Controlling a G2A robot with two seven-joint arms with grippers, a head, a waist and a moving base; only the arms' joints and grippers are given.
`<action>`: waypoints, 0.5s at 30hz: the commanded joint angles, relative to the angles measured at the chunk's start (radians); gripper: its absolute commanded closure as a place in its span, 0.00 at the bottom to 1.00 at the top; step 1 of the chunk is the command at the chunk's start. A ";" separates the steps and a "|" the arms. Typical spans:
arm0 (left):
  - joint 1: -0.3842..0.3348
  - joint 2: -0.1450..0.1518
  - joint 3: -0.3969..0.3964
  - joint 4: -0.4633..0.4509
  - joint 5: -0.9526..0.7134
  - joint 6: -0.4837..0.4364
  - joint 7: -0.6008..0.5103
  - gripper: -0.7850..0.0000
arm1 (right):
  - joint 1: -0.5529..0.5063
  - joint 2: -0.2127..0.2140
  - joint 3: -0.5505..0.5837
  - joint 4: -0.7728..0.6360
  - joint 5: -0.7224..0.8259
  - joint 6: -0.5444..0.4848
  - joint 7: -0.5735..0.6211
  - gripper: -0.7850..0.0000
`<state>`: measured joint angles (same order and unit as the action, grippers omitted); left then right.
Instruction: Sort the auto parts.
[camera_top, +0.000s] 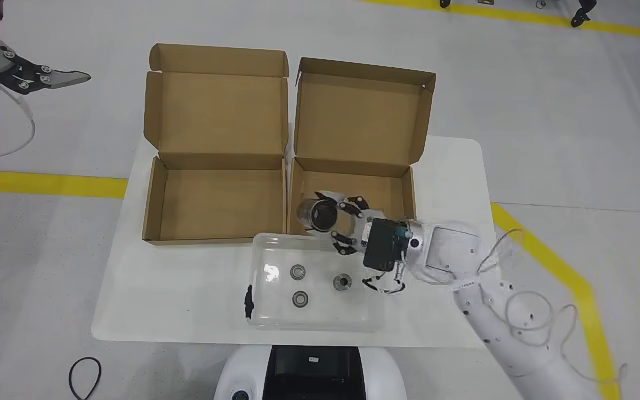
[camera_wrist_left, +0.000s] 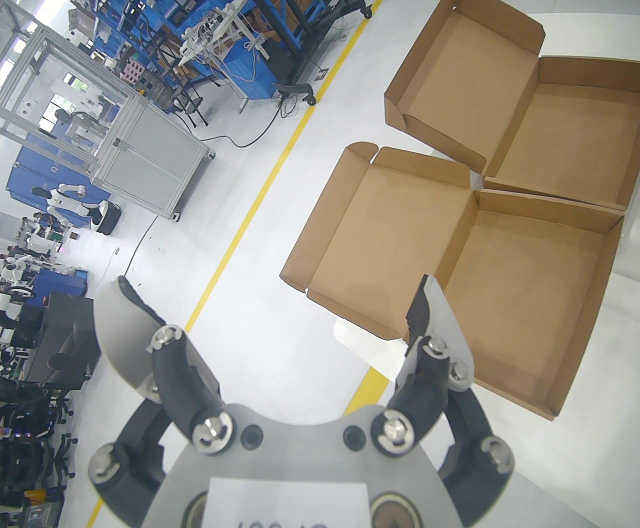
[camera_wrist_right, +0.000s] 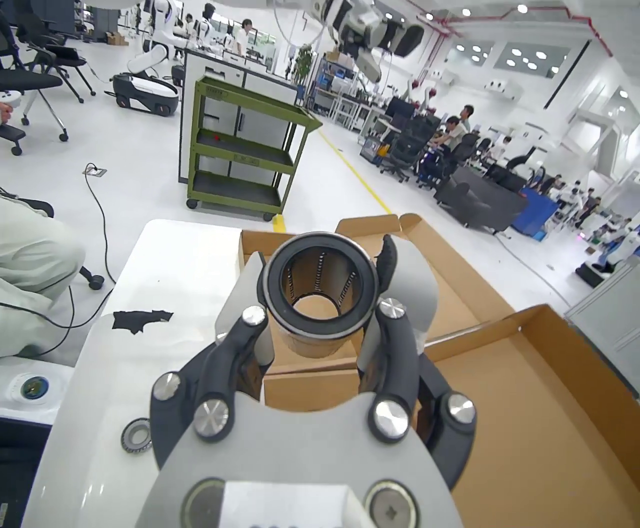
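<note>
Currently the right gripper (camera_wrist_right: 322, 280) clasps a metal bearing sleeve (camera_wrist_right: 300, 345) — held over the right-hand cardboard box (camera_top: 370, 185). The left gripper (camera_wrist_left: 274, 295) hangs spread wide, off the table (camera_top: 450, 170).

Bright, even light from ceiling lamps (camera_wrist_right: 531, 63), seen as white patches in the right wrist view. The floor (camera_wrist_left: 350, 100) and the surface (camera_top: 450, 200) glare near white. Shadows are soft and faint: the boxes (camera_top: 213, 205) darken slightly along their inner walls. The bearing (camera_wrist_right: 312, 345) carries a dull sheen. Both wrist views bow straight lines toward the edges, such as the yellow line (camera_wrist_left: 262, 190).
</note>
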<state>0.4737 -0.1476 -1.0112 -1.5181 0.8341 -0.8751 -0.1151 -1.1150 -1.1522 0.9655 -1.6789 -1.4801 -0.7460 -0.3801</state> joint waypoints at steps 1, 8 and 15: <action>0.000 0.000 0.000 0.000 0.000 0.000 0.000 0.00 | 0.006 -0.005 -0.012 0.032 0.017 0.015 0.020 1.00; 0.000 0.000 0.000 0.000 0.000 0.000 0.000 0.00 | 0.035 -0.025 -0.054 0.132 0.073 0.074 0.117 1.00; 0.000 0.000 0.000 0.000 0.000 0.000 0.000 0.00 | 0.086 -0.054 -0.106 0.207 0.148 0.123 0.246 1.00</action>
<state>0.4737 -0.1476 -1.0112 -1.5181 0.8341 -0.8751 -0.1151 -1.0364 -1.2020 0.8660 -1.4855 -1.3393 -0.6302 -0.1380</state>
